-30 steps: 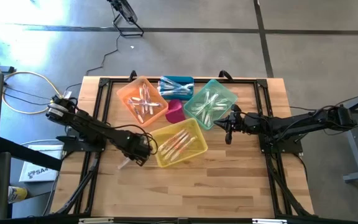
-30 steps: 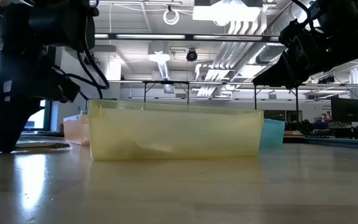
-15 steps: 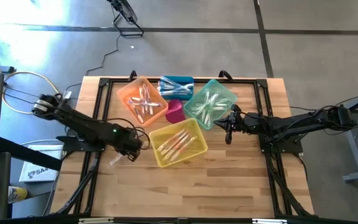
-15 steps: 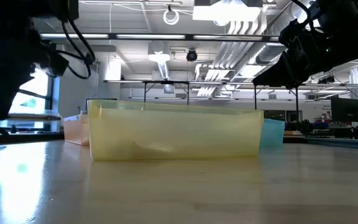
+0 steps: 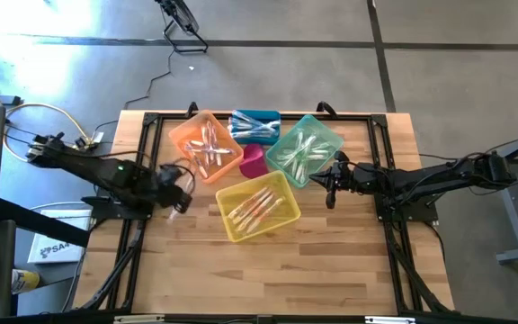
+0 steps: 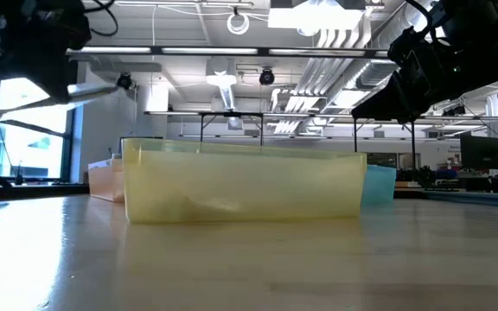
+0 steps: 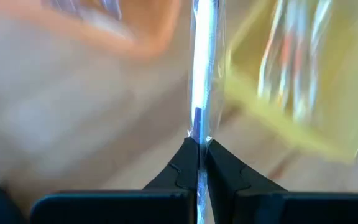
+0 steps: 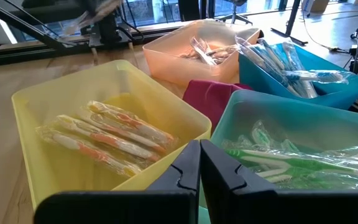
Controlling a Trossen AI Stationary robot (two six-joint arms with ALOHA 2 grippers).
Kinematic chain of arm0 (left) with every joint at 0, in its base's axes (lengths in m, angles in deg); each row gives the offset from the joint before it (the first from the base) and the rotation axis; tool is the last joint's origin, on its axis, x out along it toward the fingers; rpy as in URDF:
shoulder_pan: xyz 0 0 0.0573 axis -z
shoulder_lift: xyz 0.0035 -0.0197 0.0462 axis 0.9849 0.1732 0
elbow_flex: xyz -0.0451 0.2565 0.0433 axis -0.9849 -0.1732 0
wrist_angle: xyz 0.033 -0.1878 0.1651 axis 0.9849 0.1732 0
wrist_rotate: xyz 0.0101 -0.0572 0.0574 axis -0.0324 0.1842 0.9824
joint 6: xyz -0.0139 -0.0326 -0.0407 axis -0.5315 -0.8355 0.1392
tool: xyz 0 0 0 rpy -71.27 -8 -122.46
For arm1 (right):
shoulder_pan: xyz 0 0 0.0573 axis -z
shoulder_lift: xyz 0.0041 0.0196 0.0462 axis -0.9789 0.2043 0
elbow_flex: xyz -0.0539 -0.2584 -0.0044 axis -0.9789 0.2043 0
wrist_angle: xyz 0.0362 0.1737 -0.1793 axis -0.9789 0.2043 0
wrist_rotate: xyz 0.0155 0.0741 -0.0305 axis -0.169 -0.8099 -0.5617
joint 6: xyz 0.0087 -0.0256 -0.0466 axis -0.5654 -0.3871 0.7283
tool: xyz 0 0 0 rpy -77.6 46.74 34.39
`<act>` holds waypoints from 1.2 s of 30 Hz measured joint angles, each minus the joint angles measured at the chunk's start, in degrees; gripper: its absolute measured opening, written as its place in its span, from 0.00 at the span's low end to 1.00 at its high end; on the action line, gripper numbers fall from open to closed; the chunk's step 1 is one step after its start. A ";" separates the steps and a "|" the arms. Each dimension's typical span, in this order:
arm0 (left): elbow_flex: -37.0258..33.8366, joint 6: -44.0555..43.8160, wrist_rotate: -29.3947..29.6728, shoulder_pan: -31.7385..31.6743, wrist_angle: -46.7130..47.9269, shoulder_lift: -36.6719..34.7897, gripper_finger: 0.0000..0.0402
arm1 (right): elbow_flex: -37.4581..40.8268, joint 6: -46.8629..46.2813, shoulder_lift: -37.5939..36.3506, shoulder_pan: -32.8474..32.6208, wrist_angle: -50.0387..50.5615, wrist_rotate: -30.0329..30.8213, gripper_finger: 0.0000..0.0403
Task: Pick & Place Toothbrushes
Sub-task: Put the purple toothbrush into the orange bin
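My left gripper [image 5: 178, 196] hangs above the table's left part, between the orange bin [image 5: 207, 144] and the yellow bin [image 5: 257, 207], shut on one toothbrush [image 7: 202, 74] in a clear wrapper. The low view shows that toothbrush [image 6: 54, 98] high above the tabletop. More wrapped toothbrushes lie in the orange, yellow, blue [image 5: 255, 124] and teal [image 5: 304, 148] bins. My right gripper [image 5: 331, 184] waits shut beside the teal bin, holding nothing. My left gripper pinches the wrapped toothbrush between its two fingertips [image 7: 188, 152]; the wrapper [image 7: 198, 127] runs on between the fingers and sticks out well past them. The fingers slant down from the table's left side. The toothbrush is lifted clear of the table, lying close to level.
A small magenta bin [image 5: 254, 160] sits in the middle of the cluster of bins. A black frame [image 5: 151, 121] runs round the wooden tabletop. Bare wood [image 5: 268, 279] stretches along the near side. Cables [image 5: 25, 121] lie off the table's left edge.
My left gripper has risen and drawn back toward the table's left and far edges, tipping less steeply, shut all the while. The toothbrush, on the wood beside the yellow bin a second ago, has gone up with it and hangs clear of the table.
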 joint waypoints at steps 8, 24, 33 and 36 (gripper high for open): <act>0.02 6.42 17.64 -0.02 -5.64 -8.07 0.02 | 0.00 -0.01 0.00 0.00 0.00 0.00 0.01; 0.04 28.08 12.05 -18.16 -16.12 -8.34 0.02 | 0.00 -0.02 0.00 0.00 -0.07 0.01 0.01; 0.09 38.06 2.99 -30.32 -23.54 -3.28 0.02 | 0.00 -0.02 0.00 0.00 -0.09 0.15 0.01; 0.09 41.46 0.95 -33.91 -26.56 -0.97 0.02 | 0.00 -0.02 0.00 0.00 -0.09 0.11 0.01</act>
